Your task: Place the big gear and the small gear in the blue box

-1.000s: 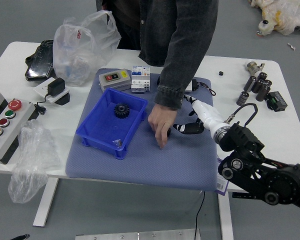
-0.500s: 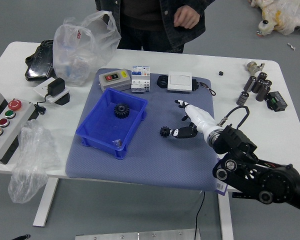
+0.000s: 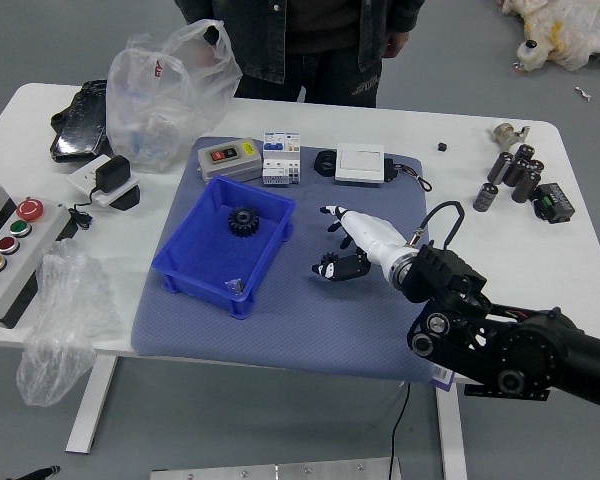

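Blue mat (image 3: 290, 325) across white table (image 3: 540, 270). Note left hand (image 3: 40, 472) at near-left edge; big gear (image 3: 244, 221) inside blue box (image 3: 196, 250); small gear (image 3: 328, 262) right of box, at lower fingertip of nearer right hand (image 3: 382, 246), fingers spread, not closed; dark, toothed, no evident long axis. Far side: person's hand (image 3: 395, 43) lowered.

A white table (image 3: 540, 270) spans the frame, a blue-gray mat (image 3: 290, 345) across its center. On the mat sit a blue box (image 3: 194, 288), left of center, and, along its upper edge, a gray device (image 3: 230, 158), a white-and-blue carton (image 3: 281, 160) and a white box (image 3: 360, 162). A clear plastic bag (image 3: 145, 115) stands upper left; a button panel (image 3: 8, 250) lines the left edge. Dark cylinders (image 3: 500, 168) and a black-and-green block (image 3: 552, 204) occupy the upper right.
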Controlling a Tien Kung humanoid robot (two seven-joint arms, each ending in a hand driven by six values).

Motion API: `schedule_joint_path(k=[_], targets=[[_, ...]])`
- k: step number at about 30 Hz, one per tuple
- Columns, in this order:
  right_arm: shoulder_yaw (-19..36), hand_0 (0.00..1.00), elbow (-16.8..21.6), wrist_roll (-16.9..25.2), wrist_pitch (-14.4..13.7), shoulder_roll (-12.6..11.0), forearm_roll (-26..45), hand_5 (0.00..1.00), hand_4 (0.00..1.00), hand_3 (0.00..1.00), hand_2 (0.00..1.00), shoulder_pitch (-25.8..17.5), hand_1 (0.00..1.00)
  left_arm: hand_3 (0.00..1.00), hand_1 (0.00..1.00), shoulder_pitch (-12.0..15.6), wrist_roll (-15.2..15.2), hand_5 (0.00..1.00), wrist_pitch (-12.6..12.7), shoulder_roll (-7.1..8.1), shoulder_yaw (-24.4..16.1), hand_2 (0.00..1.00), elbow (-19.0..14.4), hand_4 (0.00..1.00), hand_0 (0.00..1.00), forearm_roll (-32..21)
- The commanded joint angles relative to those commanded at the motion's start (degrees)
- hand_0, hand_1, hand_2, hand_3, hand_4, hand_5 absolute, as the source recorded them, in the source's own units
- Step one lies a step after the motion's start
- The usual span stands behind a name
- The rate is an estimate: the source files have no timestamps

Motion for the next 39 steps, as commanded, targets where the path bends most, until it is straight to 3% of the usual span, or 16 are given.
schedule_joint_path(k=[2,3,14,15,20,21,26,27,39], targets=[[-0.4,0.390,-0.4,-0.4,0.5,0.1,-0.5,0.196,0.798,0.824,0.678,0.2,0.522,0.783,0.599,0.0,-0.1,0.493,0.0,0.03,0.0,0.621,0.0,0.729,0.672,-0.1],[-0.7,0.365,-0.6,-0.6,0.7,0.1,-0.5,0.107,0.730,0.786,0.655,0.3,0.495,0.783,0.598,0.0,-0.2,0.507,0.1,0.05,0.0,0.621,0.0,0.729,0.671,-0.2],[-3.0,0.360,-0.9,-1.8,2.5,0.1,0.4,0.077,0.708,0.766,0.629,1.4,0.483,0.782,0.598,-0.2,-0.9,0.516,0.2,0.07,0.1,0.621,0.0,0.727,0.670,-0.6],[-3.2,0.354,-0.9,-1.8,2.5,0.1,0.5,0.078,0.684,0.623,0.549,1.5,0.473,0.781,0.596,-0.2,-1.0,0.522,0.2,0.08,0.2,0.621,0.0,0.729,0.669,-0.6],[-3.8,0.354,-0.9,-1.7,2.2,0.1,1.3,0.078,0.684,0.623,0.549,1.6,0.473,0.781,0.596,-0.2,-1.2,0.522,0.2,0.08,0.1,0.621,0.0,0.729,0.669,-0.7],[-3.9,0.344,-0.9,-1.6,2.1,0.2,1.5,0.033,0.615,0.507,0.513,1.6,0.462,0.782,0.596,-0.2,-1.2,0.538,0.2,0.08,0.2,0.620,0.0,0.730,0.668,-0.7],[-4.4,0.344,-1.0,-1.5,1.4,0.3,2.0,0.033,0.615,0.507,0.513,1.6,0.462,0.782,0.596,-0.2,-1.4,0.538,0.3,0.08,0.3,0.620,0.1,0.730,0.668,-0.9],[-4.5,0.334,-1.0,-1.5,1.2,0.3,2.0,0.018,0.546,0.407,0.501,1.6,0.445,0.781,0.596,-0.2,-1.5,0.562,0.3,0.08,0.4,0.620,0.1,0.737,0.664,-1.0],[-2.6,0.327,-0.3,-0.8,-1.1,-0.4,1.6,0.016,0.527,0.385,0.498,1.9,0.439,0.779,0.597,-0.1,-1.9,0.583,0.4,0.06,0.9,0.619,0.1,0.745,0.664,-1.5]])
